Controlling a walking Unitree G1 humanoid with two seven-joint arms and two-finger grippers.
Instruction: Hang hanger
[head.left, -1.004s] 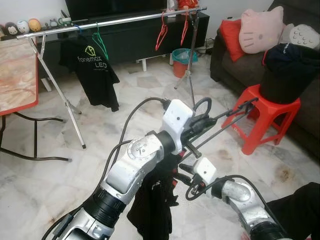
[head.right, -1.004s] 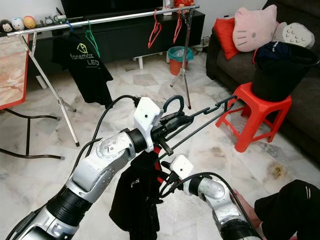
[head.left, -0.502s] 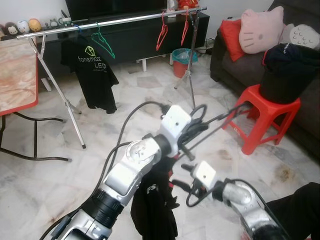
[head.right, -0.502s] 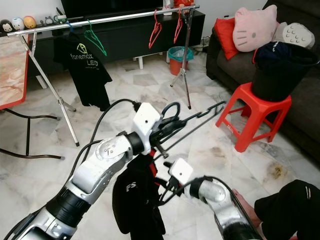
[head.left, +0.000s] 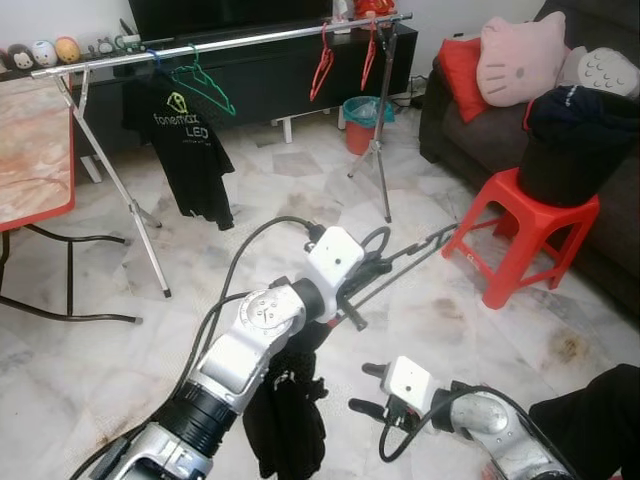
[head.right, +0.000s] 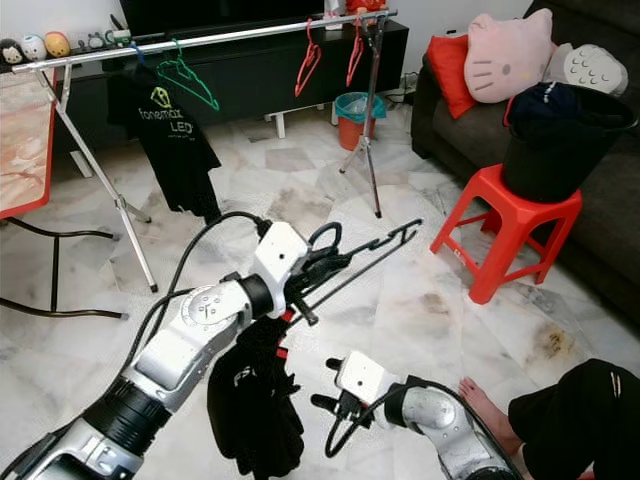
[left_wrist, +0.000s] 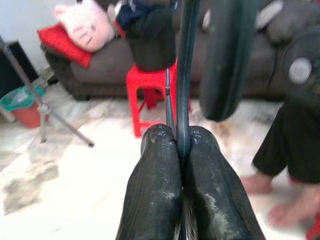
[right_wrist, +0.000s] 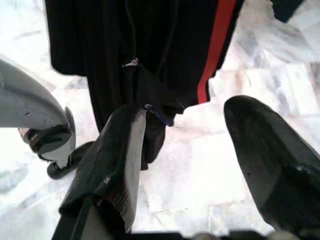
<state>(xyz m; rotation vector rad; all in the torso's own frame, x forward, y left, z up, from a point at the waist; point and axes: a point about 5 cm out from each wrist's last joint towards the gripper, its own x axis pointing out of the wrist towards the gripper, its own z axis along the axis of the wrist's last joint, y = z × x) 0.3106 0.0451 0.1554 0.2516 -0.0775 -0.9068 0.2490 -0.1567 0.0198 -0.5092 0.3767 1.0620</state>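
Note:
My left gripper (head.left: 362, 268) is shut on a black wire hanger (head.left: 418, 246), held at about waist height with its bar pointing toward the red stool. In the left wrist view the wire (left_wrist: 181, 90) is pinched between the two fingers (left_wrist: 155, 190). A black garment with a red stripe (head.left: 285, 410) hangs from the hanger below my left forearm. Low and to the right of the garment, my right gripper (head.left: 363, 388) is open; the right wrist view shows the garment (right_wrist: 150, 50) just beyond its spread fingers (right_wrist: 117, 150). The silver clothes rail (head.left: 220, 42) stands across the room.
The rail carries a black T-shirt (head.left: 190, 140) on a blue hanger, an empty green hanger and red hangers (head.left: 323, 62). A red stool (head.left: 520, 215) with a black bucket of clothes (head.left: 570, 140) stands right, before a sofa. A table (head.left: 35, 150) is at left. A person's foot (head.right: 480, 395) is lower right.
My left arm has lowered and drawn back, taking the hanger and garment down with it. My right gripper has dropped lower and come away from the garment.

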